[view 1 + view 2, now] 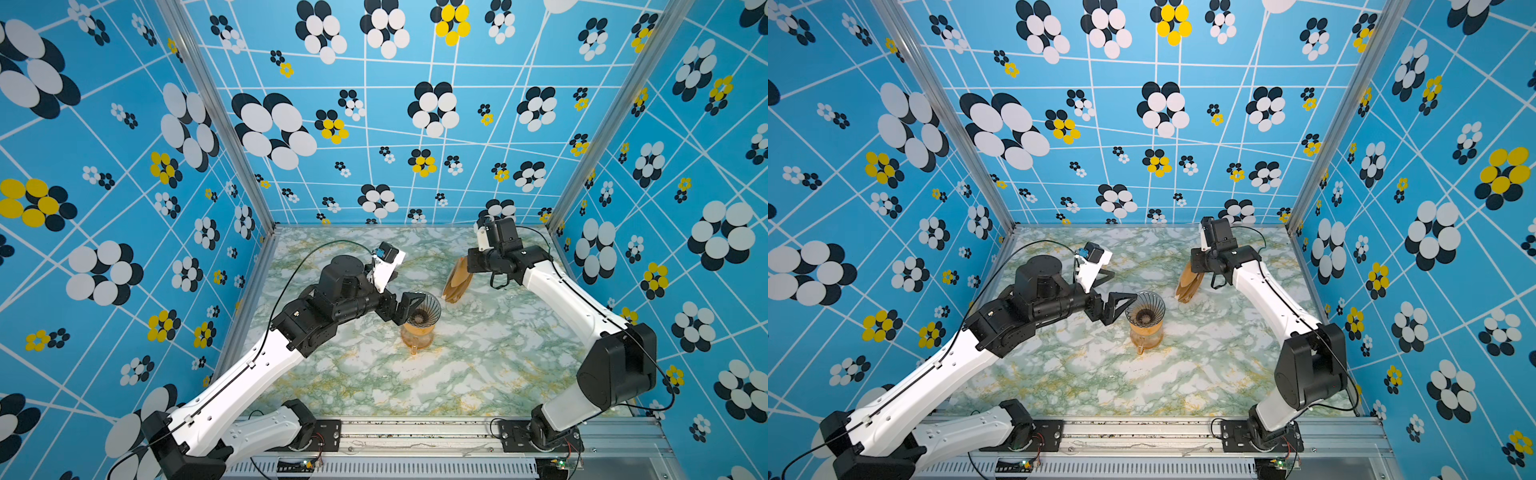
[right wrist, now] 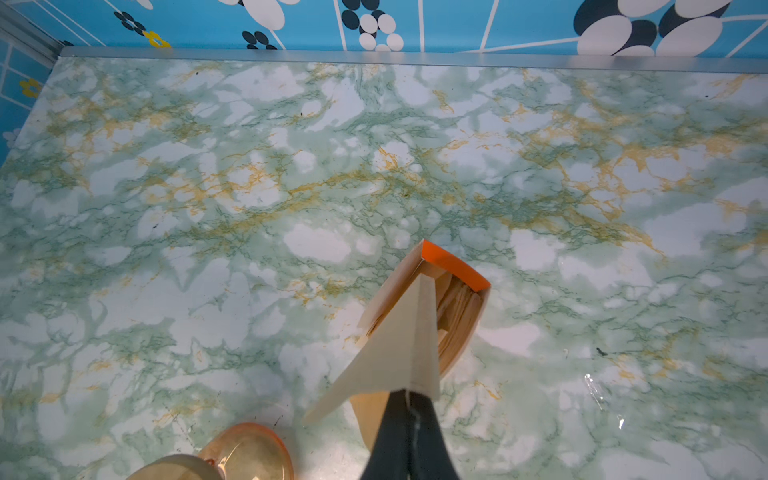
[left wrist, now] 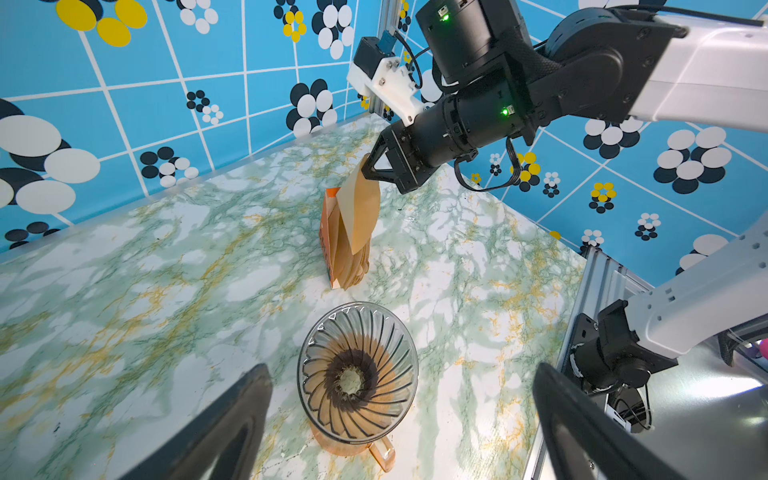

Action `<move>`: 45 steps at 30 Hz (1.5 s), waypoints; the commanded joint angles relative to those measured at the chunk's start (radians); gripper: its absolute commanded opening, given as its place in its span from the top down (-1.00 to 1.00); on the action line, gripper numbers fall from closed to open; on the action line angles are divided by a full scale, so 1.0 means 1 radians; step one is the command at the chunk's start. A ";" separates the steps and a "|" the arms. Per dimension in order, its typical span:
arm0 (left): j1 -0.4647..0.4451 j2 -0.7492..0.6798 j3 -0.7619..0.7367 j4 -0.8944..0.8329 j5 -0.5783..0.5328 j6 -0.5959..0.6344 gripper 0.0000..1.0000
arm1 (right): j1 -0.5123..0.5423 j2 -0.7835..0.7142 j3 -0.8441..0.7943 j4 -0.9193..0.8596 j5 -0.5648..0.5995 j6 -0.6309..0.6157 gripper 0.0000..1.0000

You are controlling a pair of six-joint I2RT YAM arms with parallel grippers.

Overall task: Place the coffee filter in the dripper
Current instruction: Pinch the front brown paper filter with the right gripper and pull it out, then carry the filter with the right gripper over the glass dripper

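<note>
1. Nearest the left wrist camera are the dark fingers point(image 3: 232, 415) of the left gripper point(image 1: 404, 309). They're spread wide with nothing in them, parked well above and short of the clear grey ribbed glass cone dripper point(image 3: 357, 374). Neither finger is touching the rim.
2. The dripper is empty and perched on the amber glass carafe point(image 3: 374, 451), out on the green-veined marble tabletop point(image 1: 457, 374).
3. The right gripper point(image 3: 372, 172) is pinched shut on the top edge of the thin tan paper coffee filter point(image 3: 359, 208). The filter hangs flat over the upright stack of brown filters in the orange-topped pack point(image 3: 338, 257), beside the dripper and not in it yet.
4. What I'd worry about:
   - It's a small pinch on flimsy paper, so a quick swing could let it slip out or flutter.
   - The filter's lower tip overlaps the pack, so it might snag, drag a second sheet out or tip the pack over.
   - It looks folded flat, so it may just lie across the mouth instead of seating as a cone.
   - A nudge from the left fingers could knock the dripper off the carafe.
   - Both arms meet at the same spot, so they could bump.
</note>
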 commanded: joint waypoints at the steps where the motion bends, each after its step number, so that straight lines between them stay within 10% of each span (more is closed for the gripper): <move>1: -0.005 -0.020 0.013 -0.016 -0.020 0.023 -0.98 | 0.022 -0.075 -0.016 -0.073 -0.015 -0.021 0.96; 25: 0.005 -0.029 0.115 -0.237 0.072 0.134 -0.98 | 0.147 -0.335 0.096 -0.440 -0.254 -0.043 0.96; 45: 0.010 -0.080 0.013 -0.166 0.106 0.110 -0.98 | 0.294 -0.141 0.239 -0.510 -0.365 -0.070 0.94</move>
